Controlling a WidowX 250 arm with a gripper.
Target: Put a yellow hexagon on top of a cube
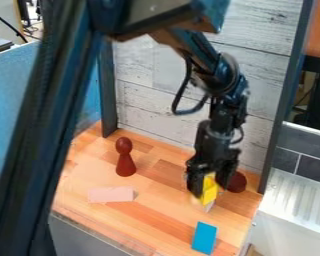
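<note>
The black gripper [210, 184] hangs over the right part of the wooden table, its fingers pointing down and closed around a yellow block [209, 191], which I take for the hexagon. The fingers cover part of the block's sides, so its full outline is hidden. Just under the yellow block a small pale grey piece [209, 206] shows; I cannot tell whether it is a cube or whether the two touch.
A dark red pawn-shaped piece [125, 159] stands at the back left. On the left lies a pink block [110, 194], and near the front right edge a blue one [204, 238]. A dark red round object [237, 182] is right beside the gripper. A panelled wall rises behind.
</note>
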